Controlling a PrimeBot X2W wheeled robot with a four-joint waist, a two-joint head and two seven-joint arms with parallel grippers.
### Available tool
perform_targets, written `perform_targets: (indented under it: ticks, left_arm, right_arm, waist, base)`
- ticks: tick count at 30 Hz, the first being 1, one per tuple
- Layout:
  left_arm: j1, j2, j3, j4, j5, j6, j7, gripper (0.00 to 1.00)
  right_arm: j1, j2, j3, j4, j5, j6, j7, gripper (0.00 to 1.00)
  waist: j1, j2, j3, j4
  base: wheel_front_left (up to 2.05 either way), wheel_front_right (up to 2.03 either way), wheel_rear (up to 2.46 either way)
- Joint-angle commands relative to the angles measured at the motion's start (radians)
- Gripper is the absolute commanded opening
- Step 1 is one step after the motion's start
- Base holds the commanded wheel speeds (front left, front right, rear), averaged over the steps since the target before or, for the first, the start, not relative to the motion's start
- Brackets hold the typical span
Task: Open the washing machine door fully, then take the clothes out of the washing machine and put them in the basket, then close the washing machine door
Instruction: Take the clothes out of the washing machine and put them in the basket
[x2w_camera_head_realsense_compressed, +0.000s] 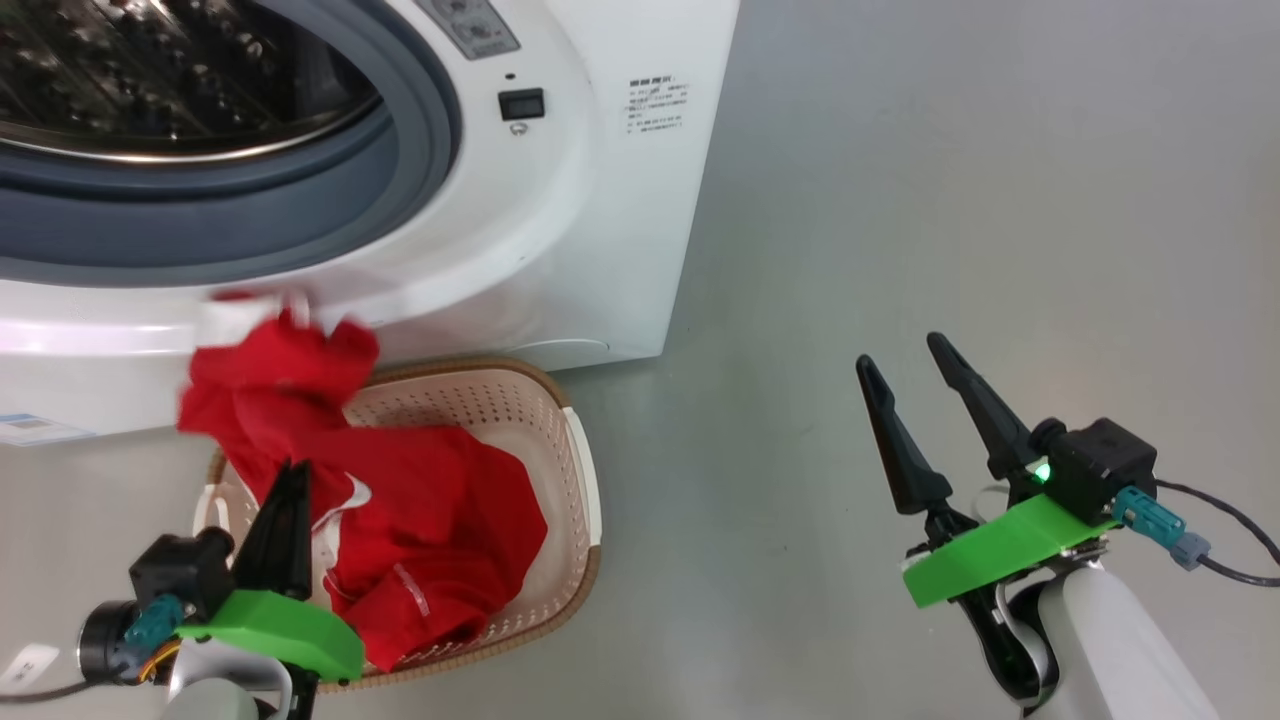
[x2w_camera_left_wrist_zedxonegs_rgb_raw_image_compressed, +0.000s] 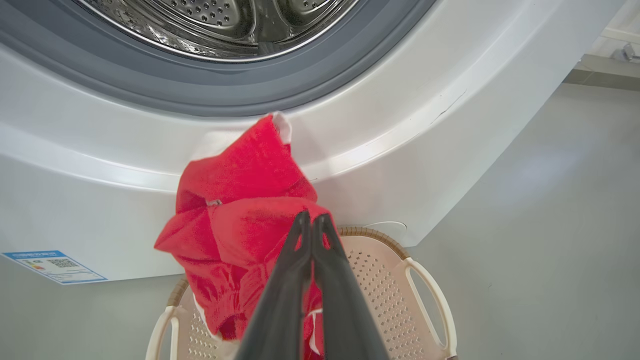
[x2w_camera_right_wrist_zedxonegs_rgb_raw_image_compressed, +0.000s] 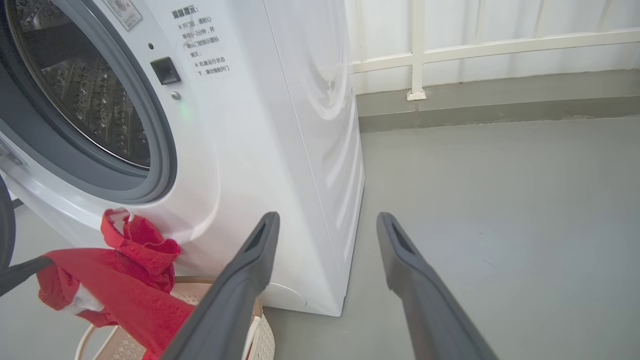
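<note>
The bright red soft clothes hang pinched in our left gripper, just above the small cream plastic basket by the big white washing machine, so the drop is straight down; our right gripper, spread wide, is farther off.

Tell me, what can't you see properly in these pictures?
- Drum back: head view, cut off by the top edge, so whether it's empty can't be told.
- Basket bottom: head view, covered by red clothes.
- Side label print: head view, too small to read.
- Clothes' top corner: head view, blurred.
</note>
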Motion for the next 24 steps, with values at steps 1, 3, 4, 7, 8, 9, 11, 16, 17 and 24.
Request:
perform_targets:
  ticks: [1, 3, 4, 7, 8, 9, 11, 16, 17, 24]
  left_arm:
    - [-0.027, 0.022, 0.027, -0.007, 0.005, -0.006, -0.012, 0.00]
    - [-0.048, 0.022, 0.021, 0.052, 0.009, -0.010, -0.012, 0.00]
    - [-0.059, 0.022, 0.018, 0.078, 0.011, -0.012, -0.012, 0.00]
    - [-0.093, 0.025, 0.006, 0.170, 0.015, -0.016, -0.012, 0.00]
    - [-0.105, 0.025, 0.000, 0.202, 0.016, -0.017, -0.012, 0.00]
    - [-0.118, 0.026, -0.005, 0.234, 0.018, -0.018, -0.012, 0.00]
    - [-0.144, 0.033, -0.024, 0.295, 0.032, -0.019, -0.012, 0.00]
    - [-0.201, 0.040, -0.042, 0.425, 0.029, -0.020, -0.012, 0.00]
    - [-0.214, 0.041, -0.046, 0.448, 0.025, -0.020, -0.012, 0.00]
    - [-0.314, 0.063, -0.095, 0.591, -0.008, -0.021, -0.012, 0.00]
  right_arm:
    - [-0.013, 0.006, 0.019, -0.025, 0.008, 0.002, -0.005, 1.00]
    - [-0.018, 0.008, 0.018, -0.027, 0.007, 0.002, -0.005, 1.00]
    - [-0.020, 0.009, 0.017, -0.028, 0.006, 0.002, -0.005, 1.00]
    - [-0.030, 0.012, 0.016, -0.031, 0.004, 0.002, -0.005, 1.00]
    - [-0.033, 0.014, 0.016, -0.032, 0.003, 0.002, -0.005, 1.00]
    - [-0.037, 0.015, 0.017, -0.033, 0.002, 0.002, -0.005, 1.00]
    - [-0.044, 0.019, 0.021, -0.034, 0.001, 0.002, -0.005, 1.00]
    - [-0.066, 0.028, 0.033, -0.037, -0.001, 0.002, -0.005, 1.00]
    - [-0.070, 0.029, 0.034, -0.037, -0.002, 0.002, -0.005, 1.00]
    - [-0.089, 0.035, 0.028, -0.045, -0.012, 0.002, -0.005, 1.00]
  waist:
    - [0.0000, -0.0001, 0.012, -0.006]
    - [0.0000, -0.0001, 0.021, -0.009]
    - [0.0000, -0.0001, 0.028, -0.011]
    - [0.0000, -0.0001, 0.045, -0.017]
    - [0.0000, -0.0001, 0.051, -0.018]
    - [0.0000, -0.0001, 0.057, -0.021]
    - [0.0000, -0.0001, 0.069, -0.027]
    - [0.0000, -0.0001, 0.107, -0.046]
    - [0.0000, -0.0001, 0.116, -0.049]
    - [0.0000, -0.0001, 0.184, -0.057]
  base:
    - [0.00, 0.00, 0.00]
    - [0.00, 0.00, 0.00]
    - [0.00, 0.00, 0.00]
    - [0.00, 0.00, 0.00]
    - [0.00, 0.00, 0.00]
    - [0.00, 0.00, 0.00]
    - [0.00, 0.00, 0.00]
    - [0.00, 0.00, 0.00]
    - [0.00, 0.00, 0.00]
    - [0.00, 0.00, 0.00]
